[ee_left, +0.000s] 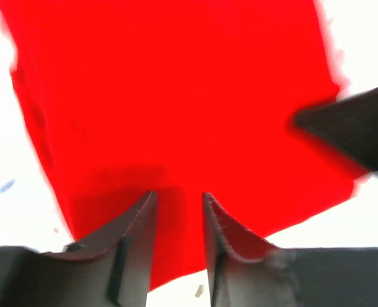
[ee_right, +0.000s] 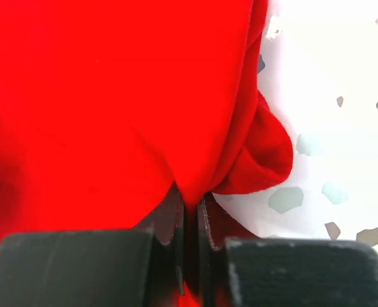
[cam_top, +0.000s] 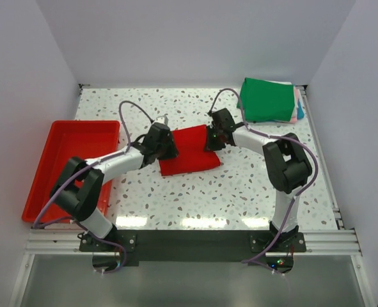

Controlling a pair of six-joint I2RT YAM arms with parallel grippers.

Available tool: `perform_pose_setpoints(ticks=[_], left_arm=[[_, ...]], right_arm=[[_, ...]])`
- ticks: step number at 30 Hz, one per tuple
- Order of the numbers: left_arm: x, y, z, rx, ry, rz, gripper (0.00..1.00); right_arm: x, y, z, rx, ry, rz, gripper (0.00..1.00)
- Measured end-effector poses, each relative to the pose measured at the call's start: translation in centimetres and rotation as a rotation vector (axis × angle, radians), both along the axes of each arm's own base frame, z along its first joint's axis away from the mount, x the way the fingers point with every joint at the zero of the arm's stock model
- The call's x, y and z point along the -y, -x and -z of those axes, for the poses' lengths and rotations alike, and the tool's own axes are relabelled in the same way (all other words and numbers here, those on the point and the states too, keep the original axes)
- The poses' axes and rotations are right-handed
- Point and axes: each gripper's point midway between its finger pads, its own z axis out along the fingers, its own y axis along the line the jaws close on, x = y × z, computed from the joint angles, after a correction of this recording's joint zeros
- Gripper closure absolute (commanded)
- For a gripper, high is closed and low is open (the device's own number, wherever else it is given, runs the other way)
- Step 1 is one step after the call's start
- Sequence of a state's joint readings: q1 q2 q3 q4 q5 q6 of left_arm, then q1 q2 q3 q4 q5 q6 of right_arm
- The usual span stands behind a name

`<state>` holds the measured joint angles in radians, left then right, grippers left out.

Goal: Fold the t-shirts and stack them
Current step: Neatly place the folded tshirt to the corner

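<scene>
The bright red t-shirt (cam_top: 190, 152) lies folded on the middle of the table. My left gripper (cam_top: 165, 144) is at its left edge. In the left wrist view its jaws (ee_left: 179, 196) stand a little apart over the red cloth (ee_left: 176, 96), with nothing pinched between them. My right gripper (cam_top: 215, 136) is at the shirt's right edge. In the right wrist view it (ee_right: 190, 202) is shut on a raised fold of the red shirt (ee_right: 112, 96). A green t-shirt (cam_top: 267, 98) tops a folded stack at the back right, with pink, white and teal edges (cam_top: 297, 107) showing.
A rigid red plastic tray (cam_top: 43, 167) stands at the table's left edge. The speckled tabletop (cam_top: 195, 195) is bounded by white walls at the back and sides. The right gripper's dark finger (ee_left: 358, 125) shows across the cloth in the left wrist view.
</scene>
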<state>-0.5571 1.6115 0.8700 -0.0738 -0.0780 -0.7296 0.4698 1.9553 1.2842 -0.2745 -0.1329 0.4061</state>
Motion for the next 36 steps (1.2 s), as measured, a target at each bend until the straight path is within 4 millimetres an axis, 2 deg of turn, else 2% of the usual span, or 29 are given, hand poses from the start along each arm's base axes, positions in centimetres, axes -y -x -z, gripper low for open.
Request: perform_pose_setpoints(ticks=[1,3,5,7,10,13,16,19,22,25,28,31,34,36], left_arm=[[0.3,-0.6,-1.0,0.016,0.000,0.004,0.59],[1.1,-2.3,-4.3,0.068,0.014,0.010,0.57],[1.9,-4.0,-8.4,0.147,0.040,0.019,0.56],[2.1,-4.8,-12.4,0.219,0.068,0.025,0.56],[1.6,-4.3,-17.1,0.307,0.102,0.032,0.55],[0.5,-2.9,-19.6,0.349,0.113,0.034,0.55],[-0.2,-1.6,-19.7,0.349,0.108,0.044,0.55],[-0.8,-0.5,-17.8,0.303,0.077,0.059,0.55],[-1.1,0.4,-16.0,0.250,0.048,0.076,0.55],[-1.4,0.8,-15.5,0.233,0.029,0.096,0.55],[-1.6,0.8,-15.3,0.229,0.019,0.104,0.55],[-1.9,0.7,-15.3,0.230,0.016,0.113,0.55],[-2.1,0.5,-15.1,0.226,0.016,0.124,0.55],[-2.0,0.5,-15.0,0.221,0.017,0.130,0.55]], right_arm=[[0.1,0.0,0.0,0.001,0.010,-0.001,1.00],[0.3,0.0,-0.1,0.001,0.028,-0.011,1.00],[0.6,-0.3,-0.4,0.009,0.055,-0.027,1.00],[1.0,-0.8,-0.9,0.020,0.084,-0.040,1.00],[1.6,-3.2,-2.9,0.070,0.128,-0.052,1.00],[2.7,-6.9,-5.9,0.156,0.185,-0.043,1.00],[4.4,-10.6,-9.2,0.245,0.249,-0.016,1.00],[6.4,-14.1,-12.1,0.331,0.308,0.022,1.00],[8.7,-16.7,-13.8,0.375,0.373,0.050,1.00],[10.5,-19.2,-14.4,0.406,0.436,0.074,1.00],[12.1,-20.7,-14.0,0.412,0.501,0.083,1.00],[13.0,-21.1,-13.6,0.406,0.543,0.072,1.00],[13.7,-21.3,-14.2,0.413,0.570,0.063,1.00],[13.9,-21.5,-15.2,0.436,0.582,0.061,1.00]])
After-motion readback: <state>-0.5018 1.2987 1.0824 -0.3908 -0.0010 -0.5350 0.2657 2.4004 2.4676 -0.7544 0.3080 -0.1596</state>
